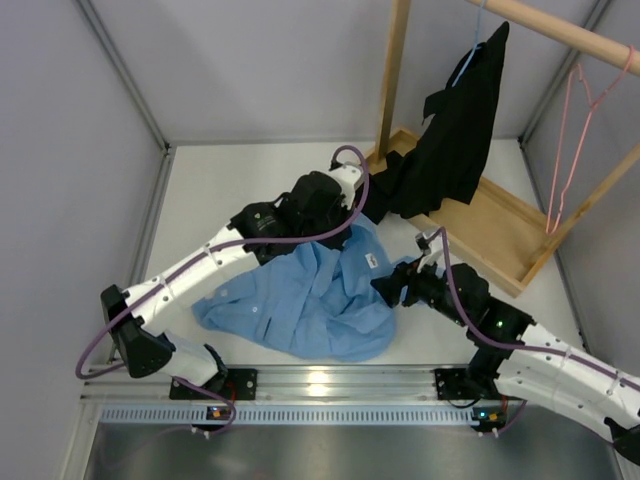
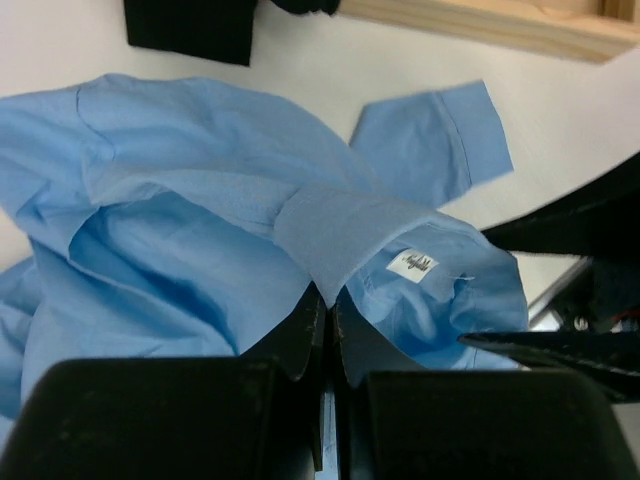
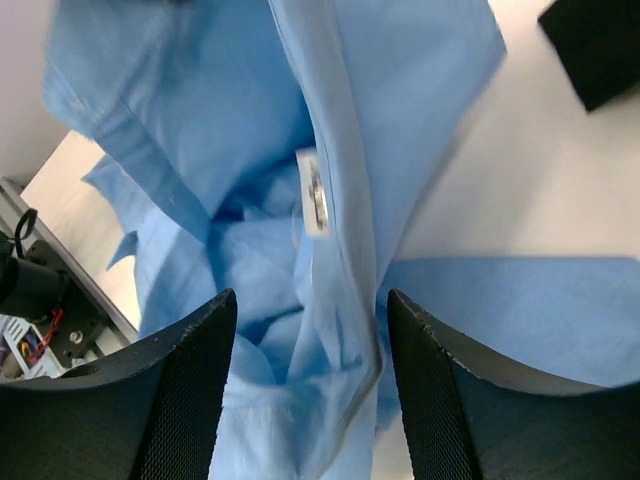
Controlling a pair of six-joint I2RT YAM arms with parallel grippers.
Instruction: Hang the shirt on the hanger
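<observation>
We have the left gripper (image 2: 328,305) pinched shut on the collar of the light blue shirt (image 1: 300,300), its two fingers pressed together with the fold of the collar band rising just ahead of the tips. A white neck label (image 2: 410,265) sits on the inside of the collar, just to the right of that gripper. Beyond it, one sleeve cuff (image 2: 440,140) lies flat on the white surface (image 1: 230,190).

Our right gripper (image 3: 310,300) stands wide open. From its wrist view the collar band and the same label run down between its two fingers, but the fingers are spread to either side of the fabric and do not clamp it. We cannot tell whether either finger touches the cloth. The two grippers are close together at the collar, the right one just beside the left.

The rest of the shirt lies crumpled on the surface below and behind the left gripper, spreading toward the arm bases.

The pink wire hanger (image 1: 568,150) hangs by its hook from the wooden rail (image 1: 560,30), well apart from both grippers, past the right one on its far side. A black garment (image 1: 460,130) hangs from the same rail, nearer the left gripper, its lower edge draping onto the wooden base of the rack (image 1: 500,235).
</observation>
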